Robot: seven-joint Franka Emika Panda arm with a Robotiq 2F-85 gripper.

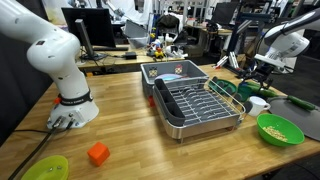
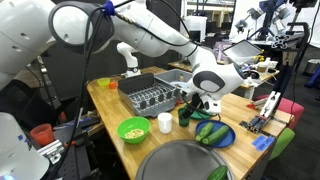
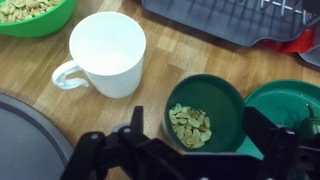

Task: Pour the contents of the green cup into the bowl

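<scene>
while your gripper (image 3: 200, 125) stands spread wide around the green cup (image 3: 215, 95), not yet pinching it, you have the bowl (image 3: 35, 12) just past the white mug (image 3: 105, 50).

Exterior view: low, beside arm base (image 1: 72, 108), facing along tabletop (image 1: 130, 125) toward dish rack (image 1: 195, 105); mid-range.
Exterior view: raised, facing across bowl (image 2: 133, 129) toward dish rack; wider.
Wrist view: close, steeply down past end effector (image 3: 200, 140) onto green cup (image 3: 203, 115).
Shared by both exterior views: dish rack, bowl, tabletop.
</scene>
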